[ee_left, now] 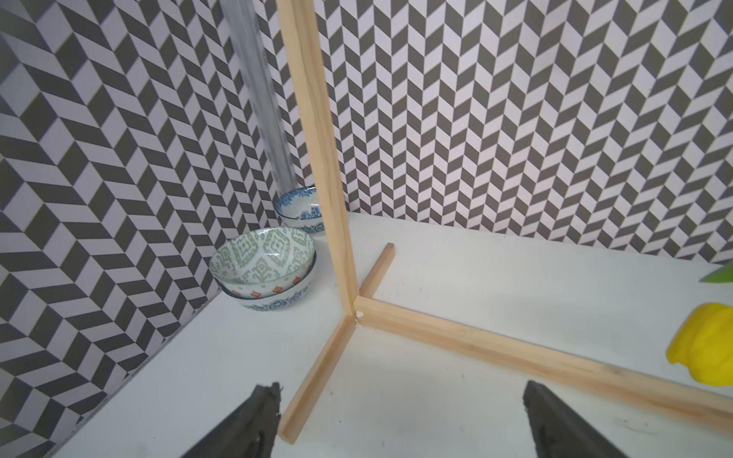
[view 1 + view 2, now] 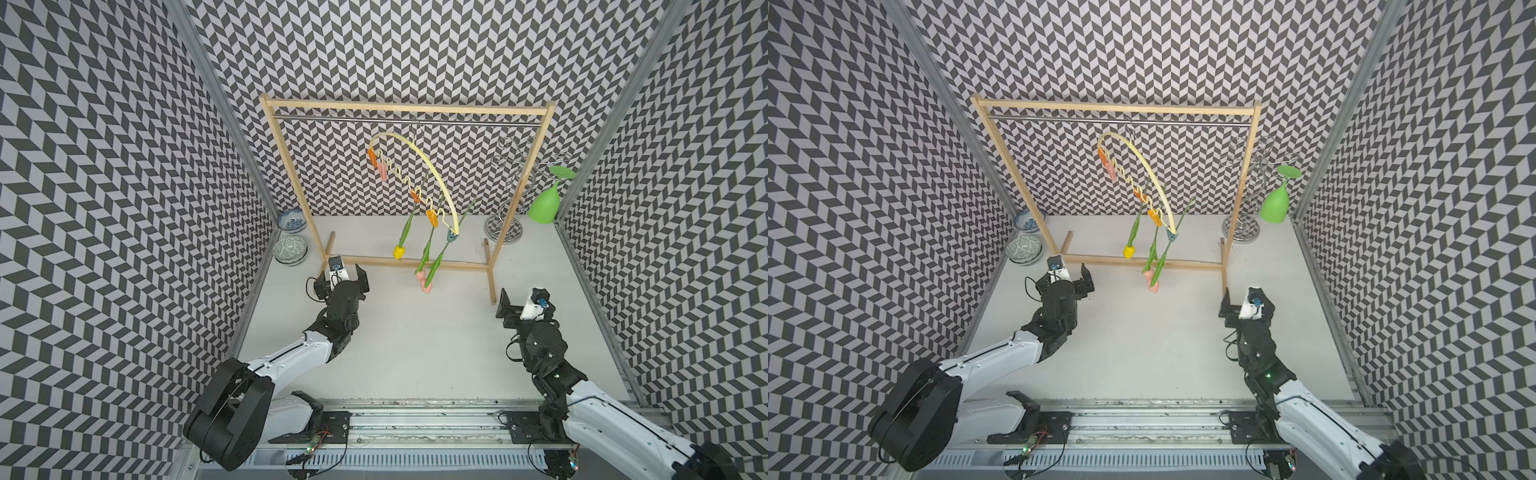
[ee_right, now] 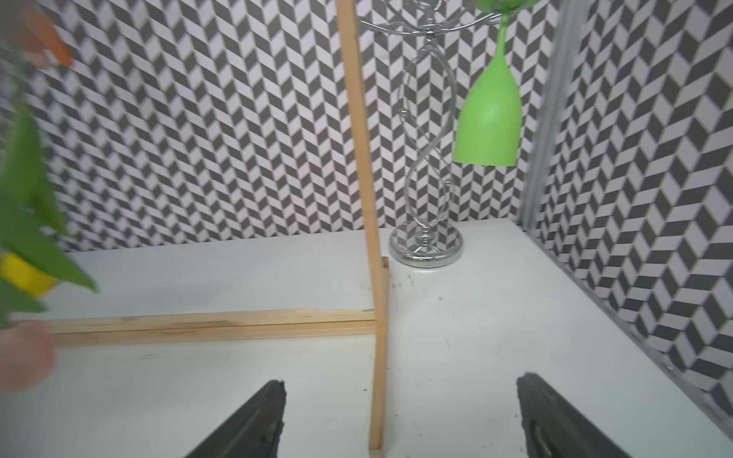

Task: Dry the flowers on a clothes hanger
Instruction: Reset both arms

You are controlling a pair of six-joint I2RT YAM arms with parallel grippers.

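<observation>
The pale yellow clothes hanger hangs by its hook from the metal rail, tilted with its right end low. Three flowers hang head down from its pins: a yellow bloom and two pink blooms close together. My left gripper is open and empty, raised near the rack's left foot; the yellow bloom shows at the edge of its wrist view. My right gripper is open and empty near the rack's right foot, with blurred leaves at the edge of its view.
The wooden rack stands across the back of the white table. Three patterned bowls, two of them stacked, sit in the back left corner. A silver wire stand with a green glass hanging upside down is at the back right.
</observation>
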